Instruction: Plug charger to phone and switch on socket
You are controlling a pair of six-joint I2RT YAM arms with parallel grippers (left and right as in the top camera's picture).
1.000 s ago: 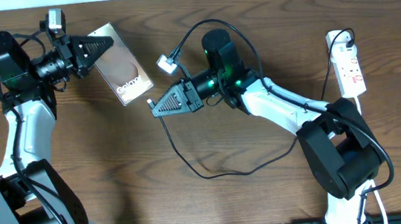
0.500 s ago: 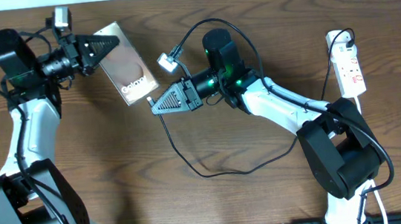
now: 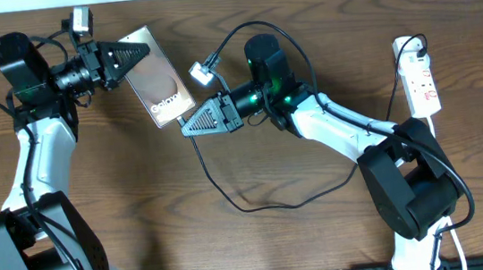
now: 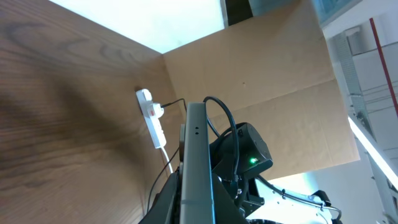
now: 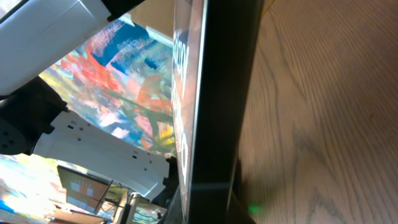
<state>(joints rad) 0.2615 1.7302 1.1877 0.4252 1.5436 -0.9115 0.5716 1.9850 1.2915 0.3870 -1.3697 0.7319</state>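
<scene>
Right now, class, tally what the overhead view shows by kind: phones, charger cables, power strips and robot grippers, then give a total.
phone: 1
charger cable: 1
power strip: 1
grippers: 2, the left gripper and the right gripper
Total: 5

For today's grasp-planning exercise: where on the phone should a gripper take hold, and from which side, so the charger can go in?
Grip the phone by its upper-left short end in the overhead view, coming from the left across its long edge, as the left gripper does: jaws across the thin slab's flat faces. That leaves the lower-right end open to the right gripper holding the charger.
</scene>
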